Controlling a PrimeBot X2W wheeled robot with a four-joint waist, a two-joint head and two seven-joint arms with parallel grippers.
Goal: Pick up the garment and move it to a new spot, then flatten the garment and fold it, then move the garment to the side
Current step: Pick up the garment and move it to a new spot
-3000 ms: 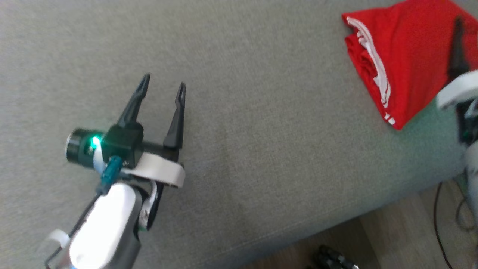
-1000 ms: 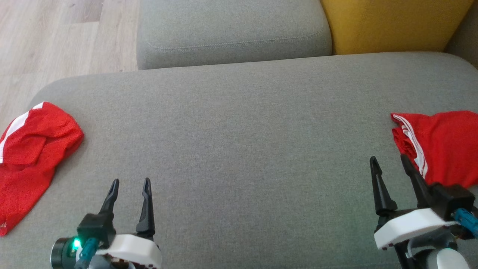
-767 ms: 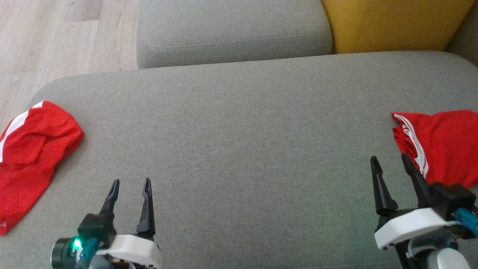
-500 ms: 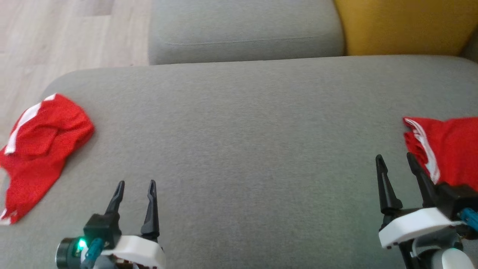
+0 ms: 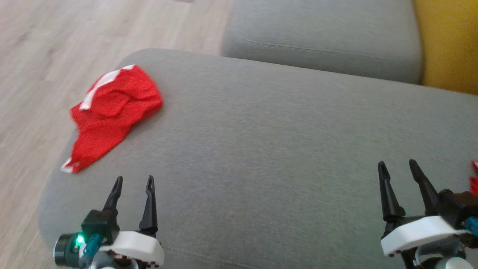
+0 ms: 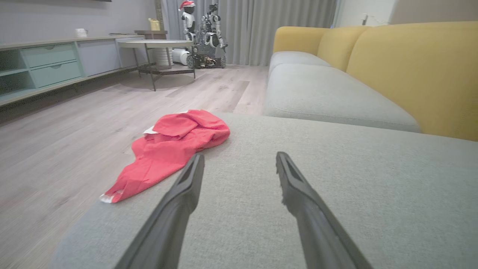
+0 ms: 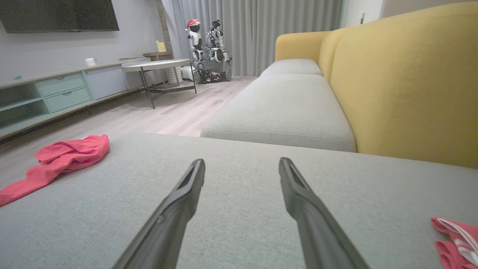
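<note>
While both arms hover low over the grey seat cushion (image 5: 261, 157), the left gripper (image 5: 134, 179) and the right gripper (image 5: 396, 163) point away from the robot. Each has its two dark fingers spread wide and grips nothing.

The wrist views confirm this. The left gripper (image 6: 239, 157) and the right gripper (image 7: 242, 161) each frame bare upholstery between their parted tips.

The crumpled red garment (image 5: 112, 112) lies on the cushion's far left corner, ahead and to the left of the left gripper and well apart from it. A white band (image 5: 102, 84) runs along its far edge. Its narrow tail (image 5: 73, 164) reaches the cushion's left rim, beside the wooden floor (image 5: 37, 56). In the left wrist view the same garment (image 6: 168, 149) sits in a loose heap to the left of the fingers.

A second red garment (image 7: 455, 239), striped in white, rests on the cushion at the lower right of the right wrist view. In the head view it appears as a sliver (image 5: 474, 175) just beside the right gripper's body.

Beyond the work surface lie a second grey cushion (image 5: 321, 41) and a yellow backrest (image 5: 448, 45). Across the room stand a round table (image 6: 157, 44), a low cabinet (image 6: 48, 63) and another robot (image 6: 203, 33).
</note>
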